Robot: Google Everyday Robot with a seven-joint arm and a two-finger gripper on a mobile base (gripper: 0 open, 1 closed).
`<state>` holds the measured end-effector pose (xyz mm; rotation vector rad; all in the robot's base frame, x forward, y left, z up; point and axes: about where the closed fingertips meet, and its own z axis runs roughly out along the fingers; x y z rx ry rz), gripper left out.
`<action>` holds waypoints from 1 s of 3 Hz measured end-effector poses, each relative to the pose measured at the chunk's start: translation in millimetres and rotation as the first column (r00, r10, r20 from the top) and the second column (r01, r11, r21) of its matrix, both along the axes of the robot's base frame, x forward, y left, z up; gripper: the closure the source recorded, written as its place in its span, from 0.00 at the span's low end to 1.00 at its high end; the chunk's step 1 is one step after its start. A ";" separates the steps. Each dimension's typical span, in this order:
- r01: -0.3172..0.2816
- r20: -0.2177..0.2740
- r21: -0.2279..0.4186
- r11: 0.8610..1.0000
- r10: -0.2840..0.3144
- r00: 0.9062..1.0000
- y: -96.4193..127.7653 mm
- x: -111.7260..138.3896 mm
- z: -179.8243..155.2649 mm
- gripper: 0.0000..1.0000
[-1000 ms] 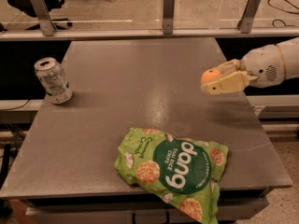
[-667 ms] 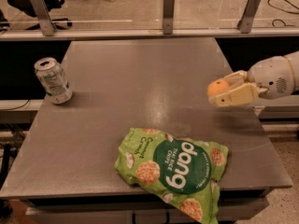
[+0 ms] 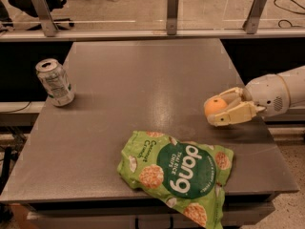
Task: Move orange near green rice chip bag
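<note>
Fingers [image 3: 237, 115] of the gripper [image 3: 218, 109] are closed on the orange [image 3: 214, 106], one cream pad above the fruit and one below, pinching it between them. Grey table [image 3: 143, 75]: largest item in view, a flat matte top running back to a railing with metal posts. Green rice chip bag [image 3: 178, 173]: lying flat and crinkled at the near edge of the table, right of centre, with its lower corner hanging past the front edge; the dark green "dang" circle faces up and reads sideways from this view. Robot arm [image 3: 276, 93]: white, entering from the right side at mid-height, with the gripper over the right edge of the table. Soda can [image 3: 55, 82]: upright with a slight tilt, at the left edge of the table, well apart from the bag. Orange: held clear of the surface, above the right portion of the table, beyond the bag's upper right corner, near it but not touching.
</note>
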<state>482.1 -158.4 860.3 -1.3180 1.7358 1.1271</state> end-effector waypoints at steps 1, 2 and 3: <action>-0.030 -0.005 0.012 0.999 0.030 1.000 4.8 -7.5 -7.9 0.59; -0.047 -0.005 0.023 0.999 0.047 0.999 7.6 -16.8 -9.2 0.36; -0.065 -0.005 0.038 0.997 0.065 0.998 13.8 -25.8 -8.3 0.12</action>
